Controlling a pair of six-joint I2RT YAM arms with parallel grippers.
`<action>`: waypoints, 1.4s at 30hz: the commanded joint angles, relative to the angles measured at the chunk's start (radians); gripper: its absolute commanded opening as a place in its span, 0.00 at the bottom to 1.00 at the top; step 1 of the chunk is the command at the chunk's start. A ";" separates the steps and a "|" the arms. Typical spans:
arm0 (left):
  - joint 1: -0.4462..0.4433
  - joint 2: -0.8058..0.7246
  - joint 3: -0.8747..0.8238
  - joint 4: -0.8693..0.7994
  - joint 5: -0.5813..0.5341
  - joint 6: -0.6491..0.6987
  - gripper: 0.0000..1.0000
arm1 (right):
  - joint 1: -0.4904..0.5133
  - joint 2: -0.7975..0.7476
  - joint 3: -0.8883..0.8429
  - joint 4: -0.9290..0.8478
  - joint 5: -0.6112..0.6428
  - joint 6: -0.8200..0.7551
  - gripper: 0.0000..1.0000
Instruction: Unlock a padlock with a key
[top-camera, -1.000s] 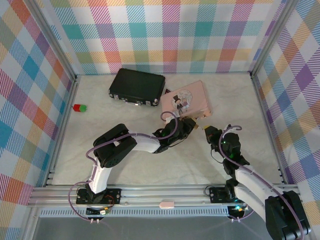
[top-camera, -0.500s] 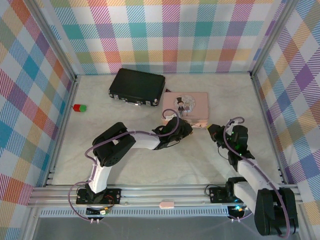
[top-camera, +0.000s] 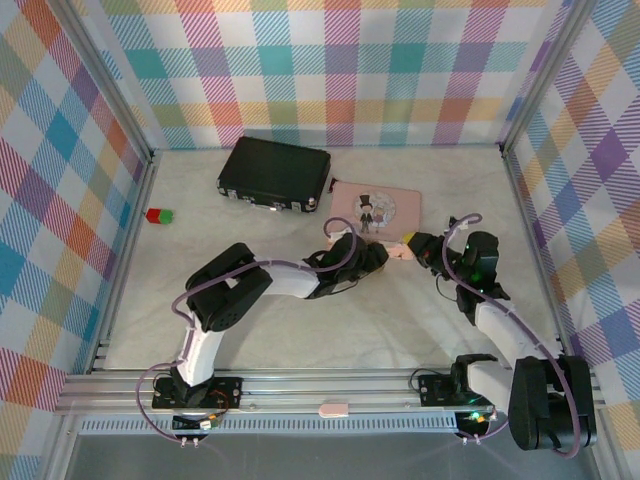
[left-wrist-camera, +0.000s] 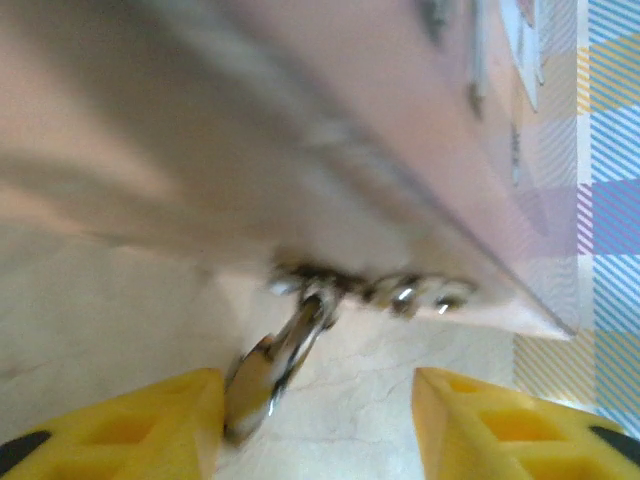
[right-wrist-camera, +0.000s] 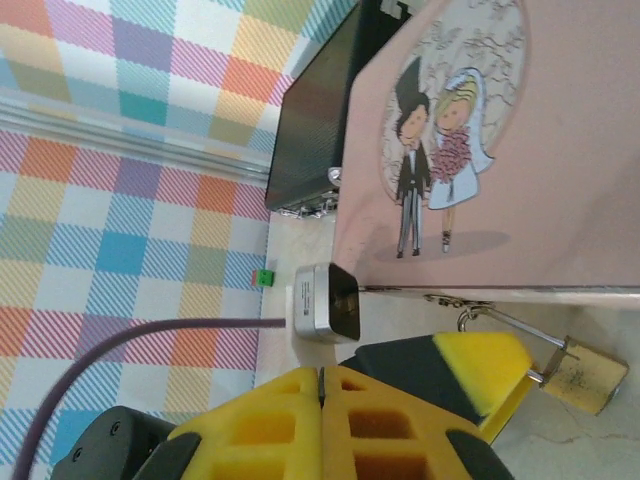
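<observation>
The pink box (top-camera: 375, 208) lies at mid-table, with the small brass padlock (right-wrist-camera: 585, 375) hanging by its thin shackle from the clasp (right-wrist-camera: 470, 318) on the box's near edge. In the left wrist view the padlock (left-wrist-camera: 262, 375) is blurred and leans against my left gripper's near finger (left-wrist-camera: 150, 430). My left gripper (left-wrist-camera: 315, 400) (top-camera: 398, 248) is open around it. To the right of the padlock, my right gripper (top-camera: 425, 248) (right-wrist-camera: 322, 385) has its pads pressed together. A thin dark sliver sits in their seam; I cannot tell whether it is the key.
A black case (top-camera: 275, 172) lies behind and left of the pink box. A small red-and-green block (top-camera: 159, 215) sits near the left wall. Plaid walls close in the table on three sides. Open table stretches in front of both grippers.
My left gripper has opened and let go of the padlock. The pink box has swung from tilted to square. My right arm has moved slightly back, still shut.
</observation>
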 joint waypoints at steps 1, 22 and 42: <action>0.020 -0.143 -0.079 0.099 0.015 -0.055 0.57 | 0.024 -0.013 0.032 -0.023 -0.014 -0.066 0.00; 0.019 -0.188 -0.119 0.393 0.058 -0.145 0.45 | 0.193 0.088 0.026 0.163 0.261 0.136 0.00; 0.037 -0.149 -0.072 0.387 0.107 -0.111 0.00 | 0.196 0.054 0.061 0.066 0.222 0.083 0.28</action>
